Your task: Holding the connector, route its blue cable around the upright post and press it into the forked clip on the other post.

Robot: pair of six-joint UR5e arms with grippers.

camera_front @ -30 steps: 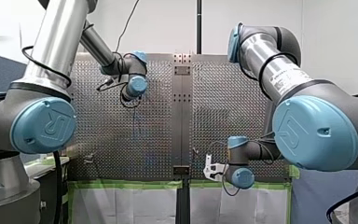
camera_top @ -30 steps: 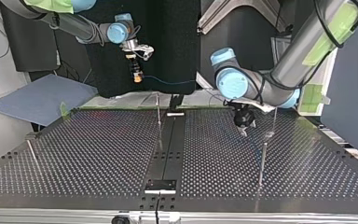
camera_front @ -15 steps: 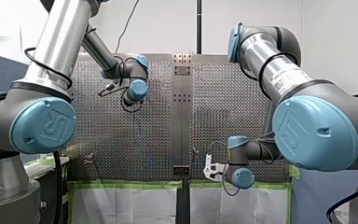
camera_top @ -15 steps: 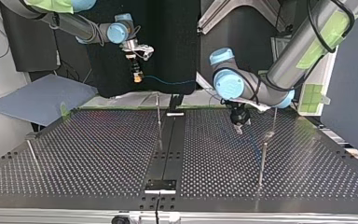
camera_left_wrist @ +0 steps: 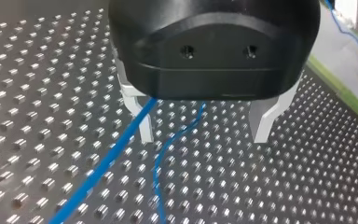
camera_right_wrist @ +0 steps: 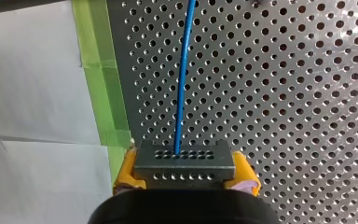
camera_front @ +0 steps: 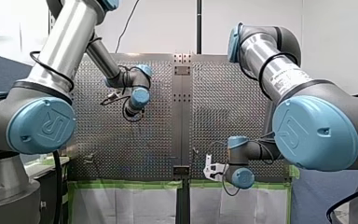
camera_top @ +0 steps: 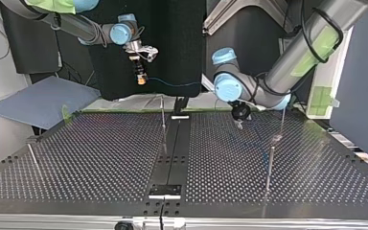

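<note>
My right gripper [camera_right_wrist: 186, 169] is shut with its yellow pads on a dark grey connector [camera_right_wrist: 185, 158]. The blue cable [camera_right_wrist: 182, 79] leaves it straight ahead over the perforated plate. In the top view this gripper [camera_top: 140, 79] hangs high beyond the table's far edge, and the cable [camera_top: 172, 84] runs from it toward the view's right. My left gripper [camera_left_wrist: 204, 133] is open well above the table. The cable [camera_left_wrist: 116, 156] passes close by one metal finger [camera_left_wrist: 145, 127], untouched by the other. In the top view it [camera_top: 239, 123] hovers near the far edge, right of centre.
A thin upright post [camera_top: 163, 120] stands by the centre rail near the far edge. Two more posts [camera_top: 270, 165] [camera_top: 282, 123] stand at the top view's right, and a slanted one [camera_top: 32, 155] at its left. Green tape [camera_right_wrist: 100, 79] lines the table's edge.
My left gripper has moved toward the top view's left and a little nearer the far edge, staying high and open. My right arm has held still with the connector.
</note>
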